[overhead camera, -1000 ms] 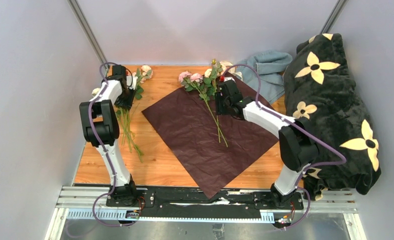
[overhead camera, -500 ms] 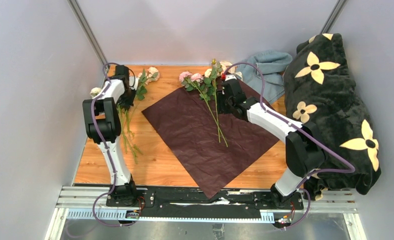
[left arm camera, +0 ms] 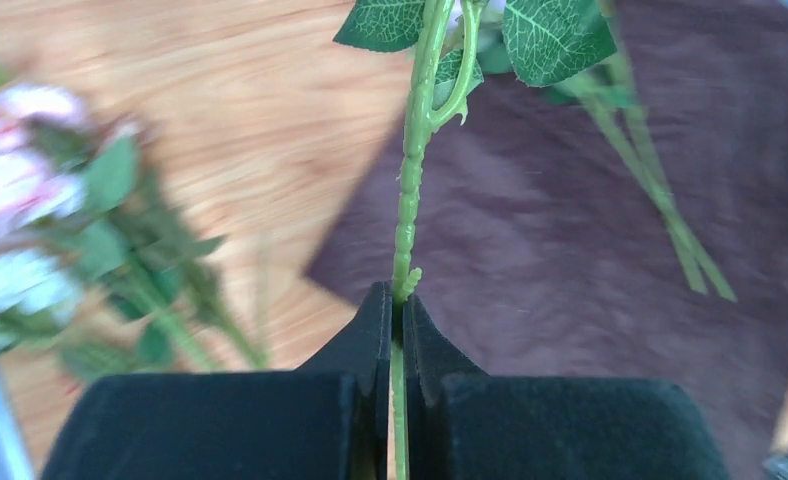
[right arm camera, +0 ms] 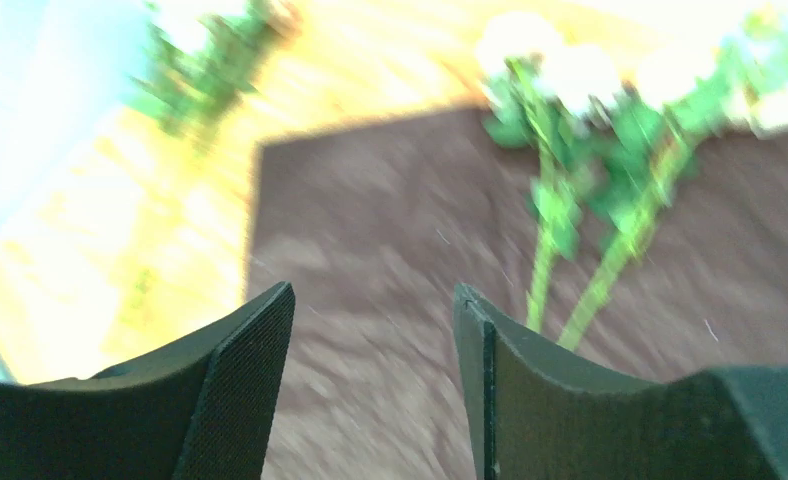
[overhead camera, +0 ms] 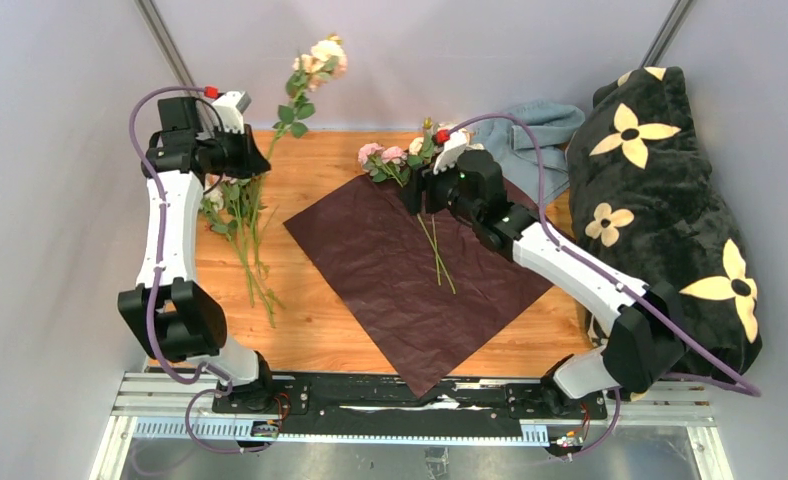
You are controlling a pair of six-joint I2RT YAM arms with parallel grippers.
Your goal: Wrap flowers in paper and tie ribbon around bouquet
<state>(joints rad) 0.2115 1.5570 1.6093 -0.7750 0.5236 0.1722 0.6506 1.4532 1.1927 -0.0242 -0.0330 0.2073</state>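
Burgundy paper (overhead camera: 390, 290) lay mid-tabletop (overhead camera: 310, 335), off to the right of my left hand (left arm camera: 397, 300). That hand was pinched shut on one rose stem (left arm camera: 410, 190), lifted clear, its bloom pointing up and away from me. Two flowers (overhead camera: 432, 245) lay lengthwise on the paper. My right hand (right arm camera: 375, 300) hovered wide and empty over them, the nearer one to the paper.
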